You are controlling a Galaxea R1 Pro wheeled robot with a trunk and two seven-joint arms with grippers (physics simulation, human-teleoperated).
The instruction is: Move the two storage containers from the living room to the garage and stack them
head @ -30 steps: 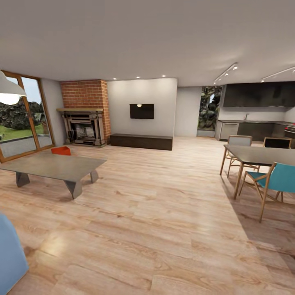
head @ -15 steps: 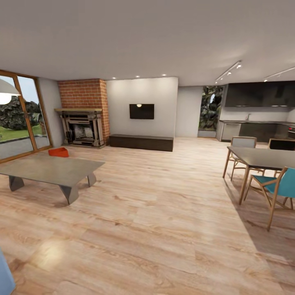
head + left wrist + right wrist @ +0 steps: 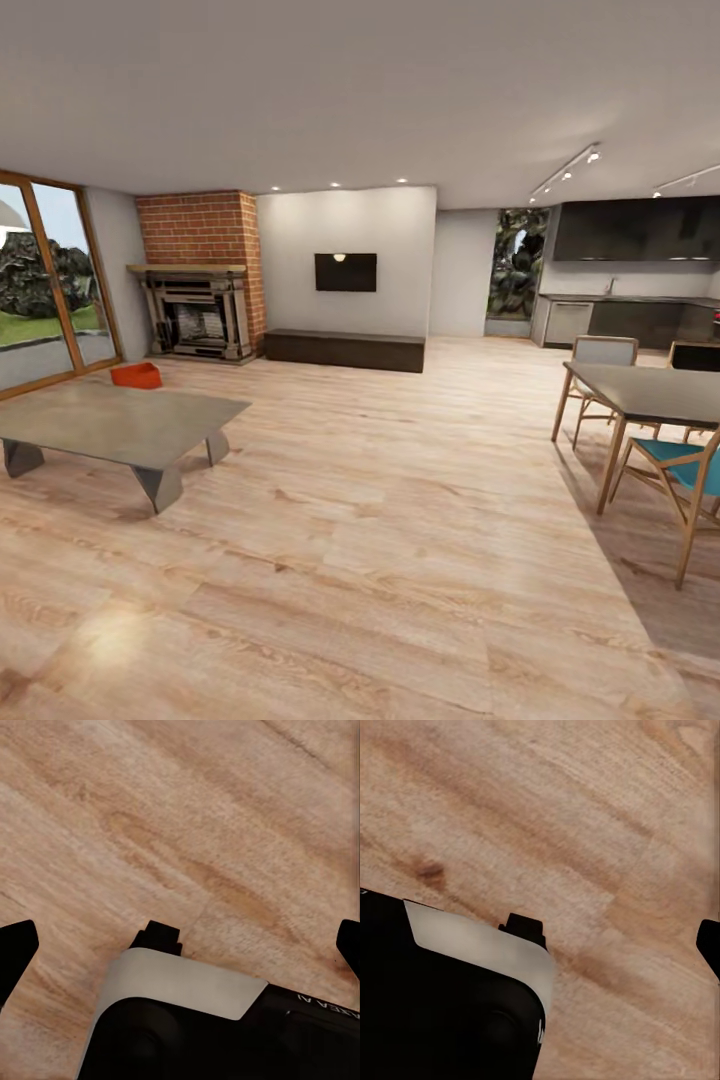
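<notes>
progress: barely started, both bins left to haul | one storage container [image 3: 136, 375] far off, nowhere near fingers | both grippers' fingers spread, empty

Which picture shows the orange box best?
The head view. There the storage container sits on the light wood floor beyond the low grey table, in front of the brick fireplace. The two wrist views look down at wood planks, with each arm's open jaws spread wide over them, holding nothing.
</notes>
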